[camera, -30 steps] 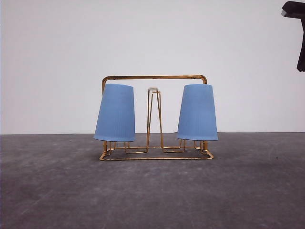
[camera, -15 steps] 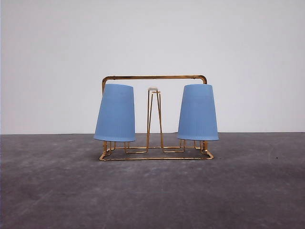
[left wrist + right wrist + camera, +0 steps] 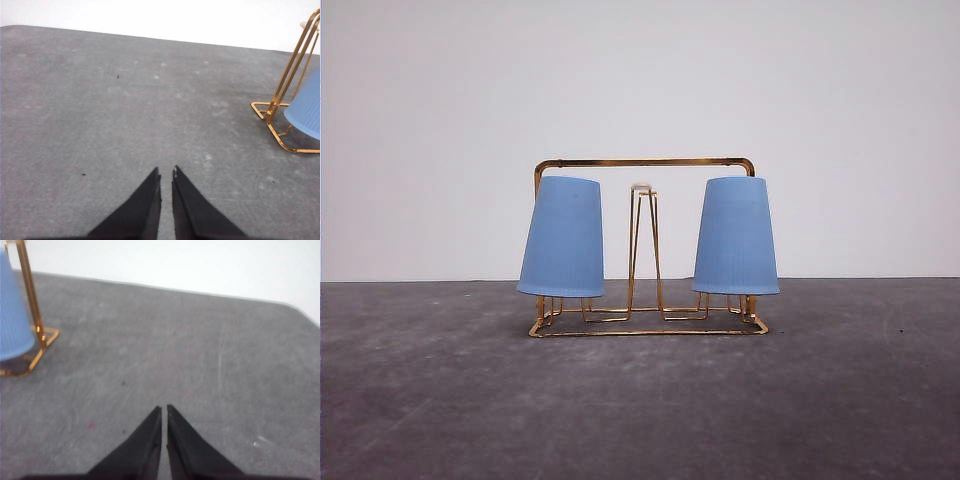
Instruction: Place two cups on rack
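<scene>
1. The rack stands on the grey counter; both cups sit upside down on it, the left cup at the rack's left end and the right cup at its right end, rims just above the base wire.
2. The middle prong with the white cap, between the cups, is bare.
3. The left claw hangs over bare counter, well off the rack's left end; fingers nearly together with a thin slit between, nothing held.
4. The right claw hangs over bare counter, off the rack's right end; same narrow slit, nothing held.
5. Judgement: task looks done, both cups hung.
6. Handling guess: the cups look like thin ribbed plastic, so light and a bit squashy. Any regrip is best taken mid-wall with a light squeeze; the ribbing should help hold. The left cup leans slightly.
7. The rack looks like light wire and could shift if bumped.
</scene>
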You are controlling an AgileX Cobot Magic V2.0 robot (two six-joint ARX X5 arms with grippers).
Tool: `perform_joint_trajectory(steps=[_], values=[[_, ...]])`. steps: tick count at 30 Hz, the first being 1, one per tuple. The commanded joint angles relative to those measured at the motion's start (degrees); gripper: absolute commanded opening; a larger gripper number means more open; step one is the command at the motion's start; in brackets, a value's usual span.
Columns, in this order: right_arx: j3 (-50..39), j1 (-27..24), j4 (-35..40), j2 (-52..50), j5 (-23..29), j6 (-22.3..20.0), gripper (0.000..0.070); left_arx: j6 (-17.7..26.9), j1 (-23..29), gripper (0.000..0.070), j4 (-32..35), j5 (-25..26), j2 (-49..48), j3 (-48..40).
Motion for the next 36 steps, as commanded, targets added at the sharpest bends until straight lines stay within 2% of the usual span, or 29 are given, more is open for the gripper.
perform_joint_trajectory(steps=[1,36], values=[[-0.1,-0.4,-0.5,0.1,0.0,-0.6,0.0017,-0.4,0.1,0.0022,-0.2,0.0,0.0,-0.9],[-0.1,-0.7,0.8,0.1,0.0,-0.5,0.0016,-0.4,0.1,0.0022,-0.2,0.1,0.0,-0.9]])
